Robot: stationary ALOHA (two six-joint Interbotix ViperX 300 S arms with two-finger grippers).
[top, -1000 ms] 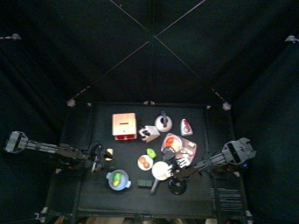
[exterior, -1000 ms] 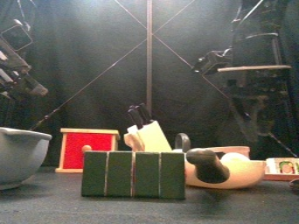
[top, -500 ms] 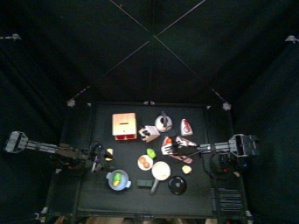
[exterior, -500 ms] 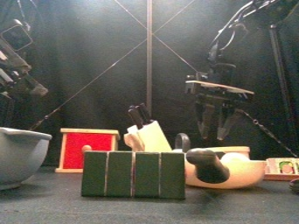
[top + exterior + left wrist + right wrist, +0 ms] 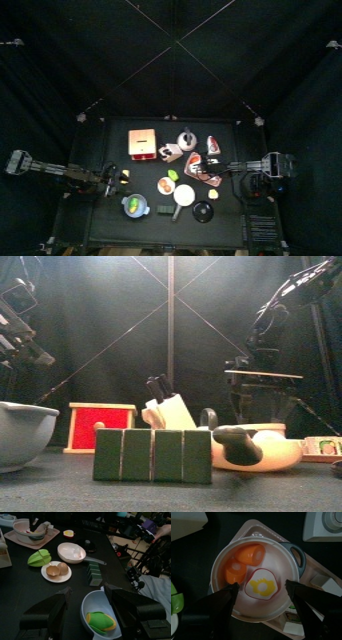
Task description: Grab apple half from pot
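Note:
In the right wrist view the pot is a round vessel with a pale inside and a grey handle, standing on a pinkish tray. The apple half lies in it cut face up, white with a yellow core, beside two orange pieces. My right gripper hangs open straight above the pot, one jaw on each side of the apple half and clear of it. The top view places the right gripper at the table's right. My left gripper rests open and empty at the table's left.
A blue-rimmed bowl holding a toy ear of corn in a green husk lies under the left gripper. Beyond it are a cream plate, a pale pan and green blocks. A red box stands at the back left.
The right arm swung away from the table's front and now hangs over the pot. Its jaws spread wider. The left arm has not moved.

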